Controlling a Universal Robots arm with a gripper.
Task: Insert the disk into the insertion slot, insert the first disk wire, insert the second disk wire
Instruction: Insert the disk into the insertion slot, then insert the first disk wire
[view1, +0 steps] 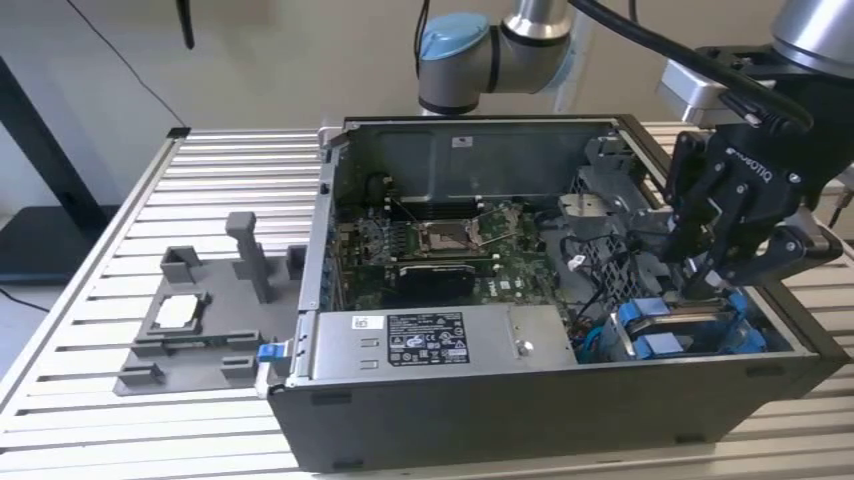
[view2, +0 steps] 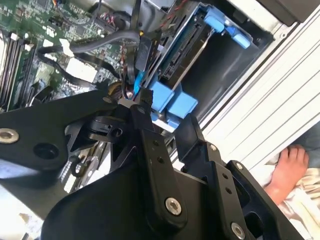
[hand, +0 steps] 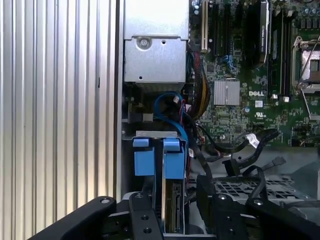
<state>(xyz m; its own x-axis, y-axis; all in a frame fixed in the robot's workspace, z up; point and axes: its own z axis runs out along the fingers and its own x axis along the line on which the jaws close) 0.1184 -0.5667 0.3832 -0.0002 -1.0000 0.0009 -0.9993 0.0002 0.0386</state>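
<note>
A slatted metal table (view1: 120, 200) carries an open computer case (view1: 534, 410), lying on its side with the inside facing up. The arm (view1: 467, 50) comes in from behind the case and bends down over the case's corner at the exterior view's right. A green motherboard (view1: 441, 240) fills the middle of the case. A grey labelled power supply (view1: 427, 345) sits along the near wall. On the table at the exterior view's left, well apart from the case, lies a grey holder (view1: 200, 320) with upright posts.

The gripper (view1: 707, 285) hangs inside the case, just above the slot (view2: 172, 37) in that corner. The disk (hand: 172, 210) sits in the slot, seen edge-on in the first wrist view, with its blue carrier (hand: 144, 162) at the end that faces the power supply.

The jaws stand apart, one on each side of the disk's line, and the blue carrier shows in the gap between them in both wrist views. Whether either finger touches the disk I cannot tell.

Black cables (hand: 250, 142) loop over the motherboard beside the slot. A thin blue wire (view2: 136, 82) runs up from near one fingertip (view2: 137, 102).

In the second wrist view, a person's hand or foot (view2: 292, 160) rests past the table's edge.
</note>
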